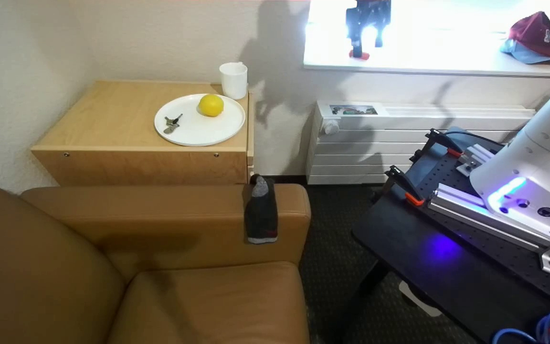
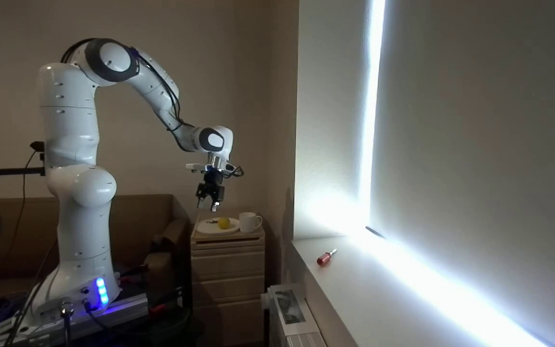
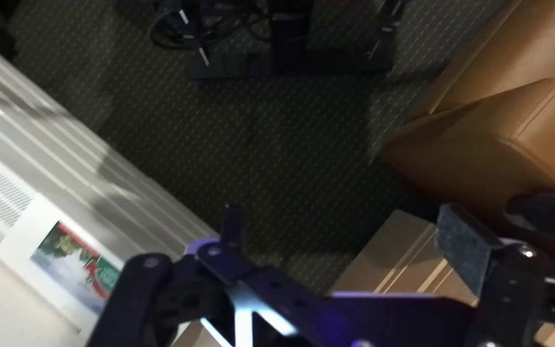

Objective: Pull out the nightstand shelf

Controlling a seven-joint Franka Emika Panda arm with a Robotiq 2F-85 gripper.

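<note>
Jaws spread wide, nothing held, pointing down; in an exterior view the nightstand stands below and apart from them, between 5 and 6 o'clock

Shelf: taken to be the thin strip just under the nightstand's top; seems to be in, pull not begun, I judge

Risk 1, slipping: strip is thin, no handle I can make out, so the jaws may miss it or slide off

Risk 2, knocks: plate lies by the front edge, mug between 1 and 2 o'clock of it in an exterior view; coming in too high could hit either

Risk 3, jolt: a hard tug on a sticking shelf could rock the nightstand and set the lemon rolling

Risk 4, crowding: sofa between 2 and 3 o'clock in the wrist view; swinging that way could bump it or drag its sock

Wrist view: jaws hide part of the nightstand's front, so poor alignment might go unnoticed
</note>
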